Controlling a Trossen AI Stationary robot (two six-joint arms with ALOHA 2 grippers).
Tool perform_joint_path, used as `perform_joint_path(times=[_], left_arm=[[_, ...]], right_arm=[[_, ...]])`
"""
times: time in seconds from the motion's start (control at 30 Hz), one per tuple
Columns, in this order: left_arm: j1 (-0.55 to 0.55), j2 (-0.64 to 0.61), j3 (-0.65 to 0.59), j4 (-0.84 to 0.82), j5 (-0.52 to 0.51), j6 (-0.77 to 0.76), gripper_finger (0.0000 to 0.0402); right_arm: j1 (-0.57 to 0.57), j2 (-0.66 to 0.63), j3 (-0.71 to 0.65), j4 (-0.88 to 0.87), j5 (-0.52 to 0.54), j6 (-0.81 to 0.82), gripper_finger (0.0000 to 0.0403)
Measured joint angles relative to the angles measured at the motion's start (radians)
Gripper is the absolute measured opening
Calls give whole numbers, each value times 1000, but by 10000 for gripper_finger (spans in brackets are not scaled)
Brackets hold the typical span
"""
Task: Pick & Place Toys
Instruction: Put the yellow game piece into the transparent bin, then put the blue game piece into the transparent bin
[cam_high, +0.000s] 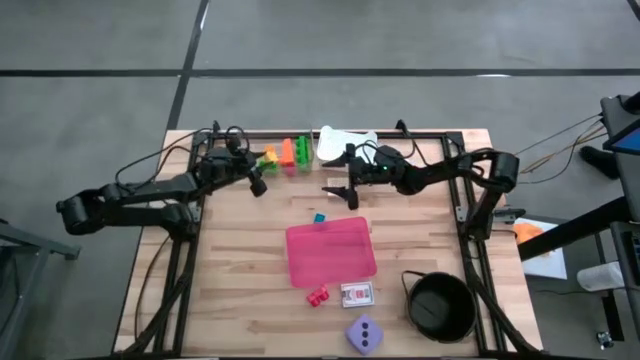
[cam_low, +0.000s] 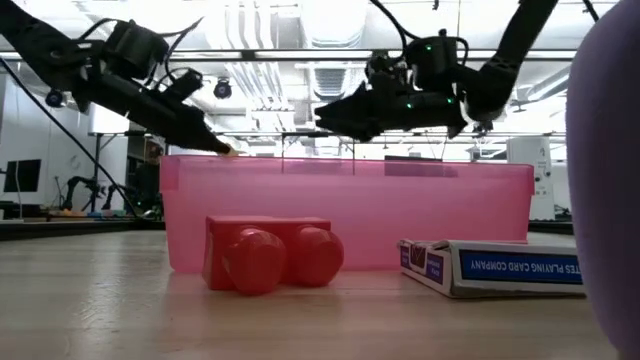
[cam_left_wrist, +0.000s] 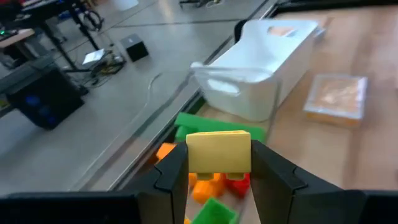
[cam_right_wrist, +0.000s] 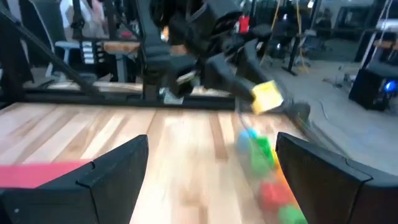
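Yellow brick clamped in left gripper, above the back brick pile

Left gripper is clamped on a yellow brick, held clear of the table at the back left, over a pile of green, orange and red bricks by the table's far edge. In the right wrist view the same yellow brick shows at the tip of the left arm. A white tray sits just beside the pile.

Right gripper hangs near mid-table, behind the pink bin, its fingers wide apart with nothing between them.

A small blue brick lies just behind the bin. In front of the bin are a red brick and a card box; nearer the front edge sits the lilac die. A black bowl stands at front right.
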Motion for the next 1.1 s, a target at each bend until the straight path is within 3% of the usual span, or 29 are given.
perform_joint_path(times=[0.4,0.67,0.83,0.97,1.1], left_arm=[[96,285,91,23,-29,-10,138],[96,309,123,22,-26,-34,311],[94,281,117,26,-12,-33,367],[88,229,115,25,107,-36,378],[67,190,115,22,362,-62,379]], right_arm=[[2,-6,-35,8,26,1,352],[2,-6,-34,8,26,1,352],[2,-6,-34,8,26,1,352],[2,-6,-34,8,26,0,352],[2,-6,-34,4,26,-4,352]])
